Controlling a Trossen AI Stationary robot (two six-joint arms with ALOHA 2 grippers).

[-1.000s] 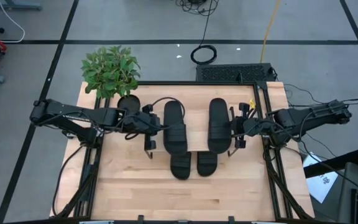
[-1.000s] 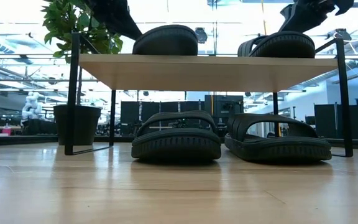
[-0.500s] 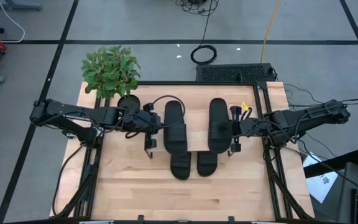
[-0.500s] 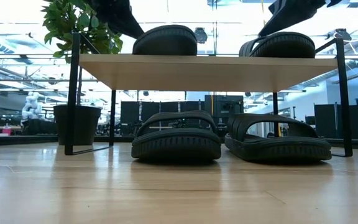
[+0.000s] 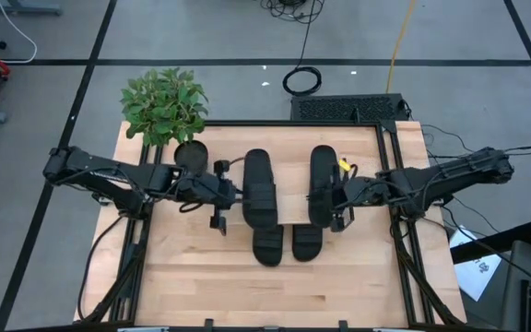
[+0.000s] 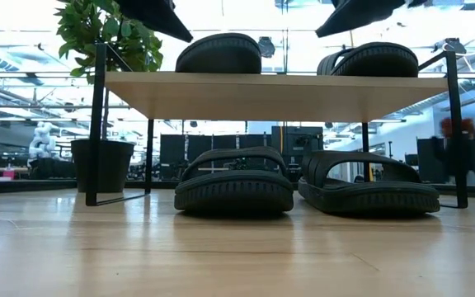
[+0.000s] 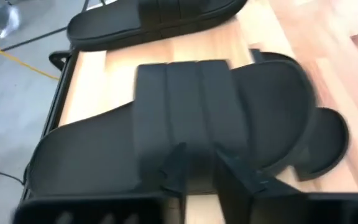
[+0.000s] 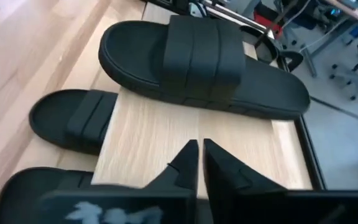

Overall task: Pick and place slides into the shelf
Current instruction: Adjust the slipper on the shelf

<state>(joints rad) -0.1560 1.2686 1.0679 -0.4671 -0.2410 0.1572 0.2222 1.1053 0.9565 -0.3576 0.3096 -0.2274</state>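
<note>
Only the right arm has shifted noticeably since a second ago: the left gripper [image 5: 231,194] has barely moved, and the right gripper [image 5: 336,195] has pushed in closer to the right-hand slide. On the shelf [image 5: 291,189], two slides sit side by side on the light top board, the left upper slide [image 5: 259,188] and the right upper slide [image 5: 324,185], both lying flat with straps up. Under that board, on the table [image 5: 275,286], two more rest as a pair, the left lower slide [image 6: 234,180] and the right lower slide [image 6: 368,183], their ends poking out past the shelf's front edge in the overhead view. From the left wrist, the left gripper's fingers [image 7: 178,169] stand slightly apart just in front of the upper slide's strap, pinching nothing. From the right wrist, the right gripper's fingers [image 8: 186,163] are almost pressed together over bare shelf board, empty, with only a sliver of gap. A potted plant [image 5: 163,104] stands beside the shelf's back left corner.
</note>
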